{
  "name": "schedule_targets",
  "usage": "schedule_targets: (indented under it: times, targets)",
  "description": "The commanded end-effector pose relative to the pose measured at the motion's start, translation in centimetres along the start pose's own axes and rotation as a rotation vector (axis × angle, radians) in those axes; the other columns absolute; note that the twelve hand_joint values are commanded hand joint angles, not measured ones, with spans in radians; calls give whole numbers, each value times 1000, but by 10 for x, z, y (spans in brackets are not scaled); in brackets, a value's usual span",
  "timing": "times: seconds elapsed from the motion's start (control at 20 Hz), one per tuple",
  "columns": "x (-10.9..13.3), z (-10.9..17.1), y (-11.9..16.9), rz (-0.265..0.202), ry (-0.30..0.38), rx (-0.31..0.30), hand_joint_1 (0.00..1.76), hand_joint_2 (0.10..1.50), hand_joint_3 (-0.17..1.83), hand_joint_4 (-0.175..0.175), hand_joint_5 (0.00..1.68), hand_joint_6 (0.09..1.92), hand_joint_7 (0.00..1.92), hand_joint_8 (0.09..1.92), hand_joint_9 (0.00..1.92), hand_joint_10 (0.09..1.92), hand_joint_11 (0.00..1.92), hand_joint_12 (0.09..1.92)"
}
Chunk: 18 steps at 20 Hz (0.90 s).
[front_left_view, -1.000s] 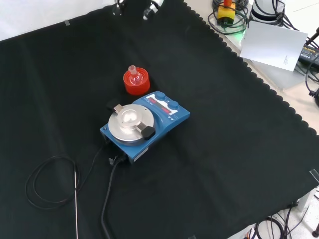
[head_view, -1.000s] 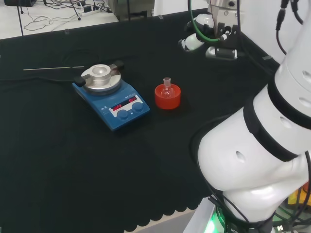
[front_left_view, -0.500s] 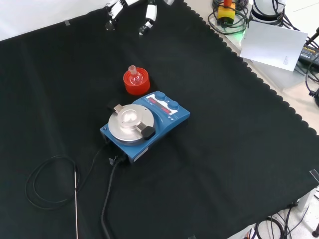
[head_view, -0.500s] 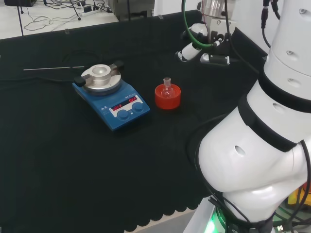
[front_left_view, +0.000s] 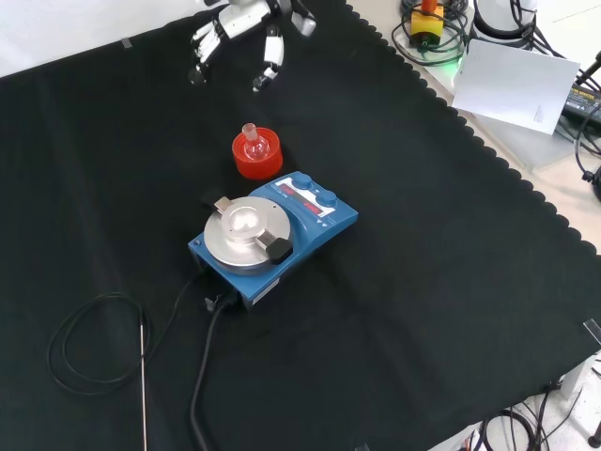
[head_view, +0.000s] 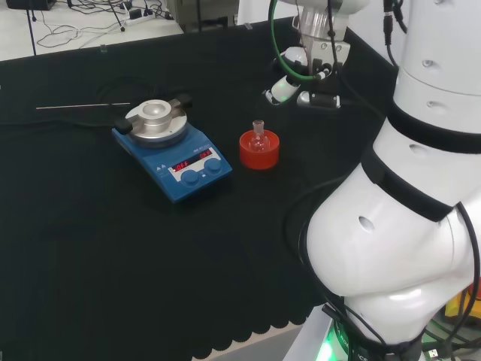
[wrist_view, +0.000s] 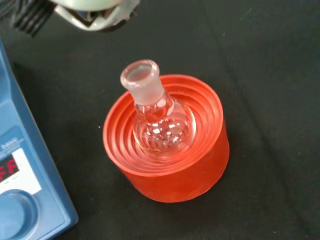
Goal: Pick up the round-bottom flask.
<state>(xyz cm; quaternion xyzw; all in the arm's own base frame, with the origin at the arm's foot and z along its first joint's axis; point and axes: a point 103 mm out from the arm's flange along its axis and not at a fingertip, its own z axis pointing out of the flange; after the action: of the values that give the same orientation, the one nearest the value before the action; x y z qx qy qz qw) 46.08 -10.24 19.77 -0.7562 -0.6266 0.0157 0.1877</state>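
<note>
A small clear round-bottom flask (wrist_view: 156, 117) stands upright, neck up, in a red ribbed ring stand (wrist_view: 185, 175) on the black cloth. The head view has the flask (head_view: 258, 132) in its stand (head_view: 259, 153) near the middle, right of the blue hotplate. In the front view the flask (front_left_view: 252, 139) sits in the stand (front_left_view: 257, 158) just above the hotplate. The hand (head_view: 297, 81) hangs above and to the right of the flask in the head view, apart from it, fingers bent and spread. In the front view the hand (front_left_view: 246, 38) hovers near the top, fingers pointing down.
A blue hotplate stirrer (head_view: 172, 148) with a round metal top stands left of the stand in the head view; in the front view the hotplate (front_left_view: 272, 232) has a black cable and a thin metal probe (front_left_view: 144, 381) trailing off. The arm's white links (head_view: 406, 210) stand at the right.
The hand has come down and closer to the flask, moving left in the head view and lower in the front view. Flask, stand and hotplate have not moved.
</note>
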Motion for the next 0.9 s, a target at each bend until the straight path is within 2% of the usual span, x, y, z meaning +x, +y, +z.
schedule_targets:
  times: [0.05, 0.4, 0.5, 0.65, 0.8, 0.9]
  targets:
    - [2, 13, 22, 6, 11, -9, 877, 609, 698, -36, 530, 87, 117, 679, 307, 723, 11, 1437]
    - [7, 24, 19, 3, 1, -11, 883, 596, 711, -51, 596, 87, 111, 678, 303, 724, 10, 1437]
    - [3, 27, 17, 7, 18, -1, 884, 593, 715, -54, 608, 87, 110, 678, 303, 724, 10, 1437]
    - [3, 31, 13, 9, 33, 13, 900, 567, 746, -74, 700, 222, 115, 668, 309, 714, 13, 1437]
    - [5, 36, 8, 7, 36, 22, 904, 559, 760, -82, 639, 509, 116, 668, 311, 714, 12, 1443]
    - [6, 40, 5, 9, 29, 28, 904, 555, 766, -85, 605, 622, 115, 672, 312, 717, 12, 1443]
